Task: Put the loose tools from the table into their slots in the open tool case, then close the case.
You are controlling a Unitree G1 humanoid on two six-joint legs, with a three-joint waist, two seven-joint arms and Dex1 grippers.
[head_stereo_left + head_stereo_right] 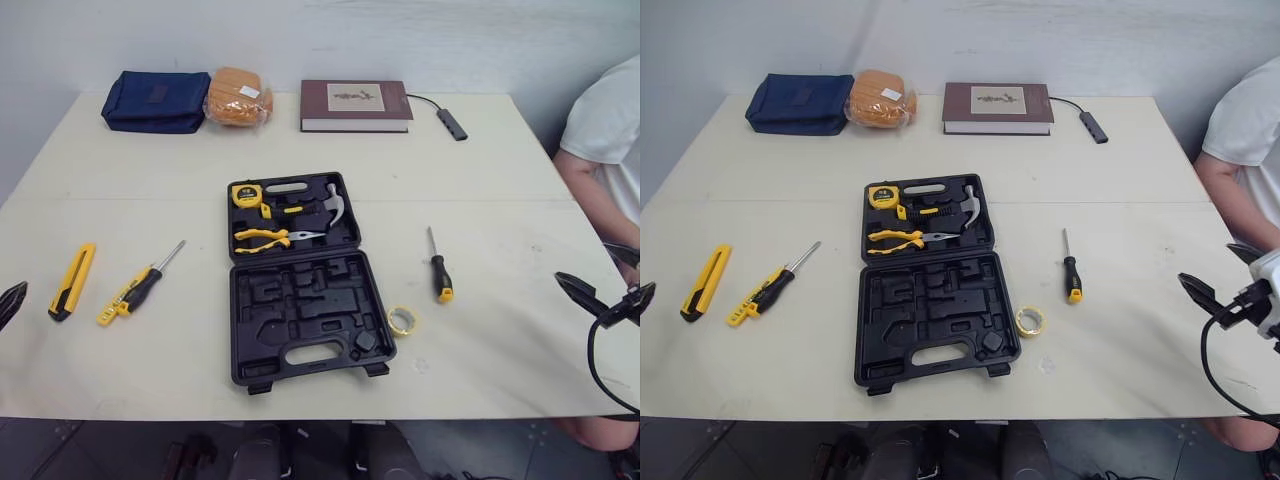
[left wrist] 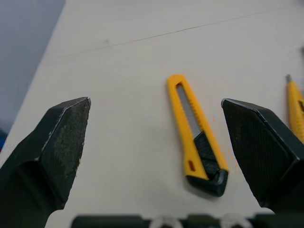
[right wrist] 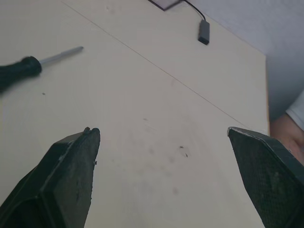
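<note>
Left gripper [image 2: 156, 107]: at the desk's left edge, fingers spread wide and empty, aimed at the utility knife.
Utility knife [image 1: 72, 282]: yellow, flat on the desk [image 1: 150, 180], far left, well apart from the case.
Large screwdriver [image 1: 145, 288]: just right of the knife, a yellow piece lying against its handle.
Tool case [image 1: 300, 300]: open at the middle; tape measure [image 1: 246, 194], pliers [image 1: 270, 238] and hammer [image 1: 335, 203] sit in the far half, while the near half's slots look vacant.
Tape roll [image 1: 403, 320]: touching or just beside the case's right near corner.
Small screwdriver [image 1: 438, 272]: right of the case, tip pointing far.
Right gripper [image 3: 162, 133]: near the desk's right edge, fingers released, holding nothing.
Step in hand: likely the first pickup; five loose items remain outside.
Next move: lower the left fingers astride the knife's narrow body, then close.
</note>
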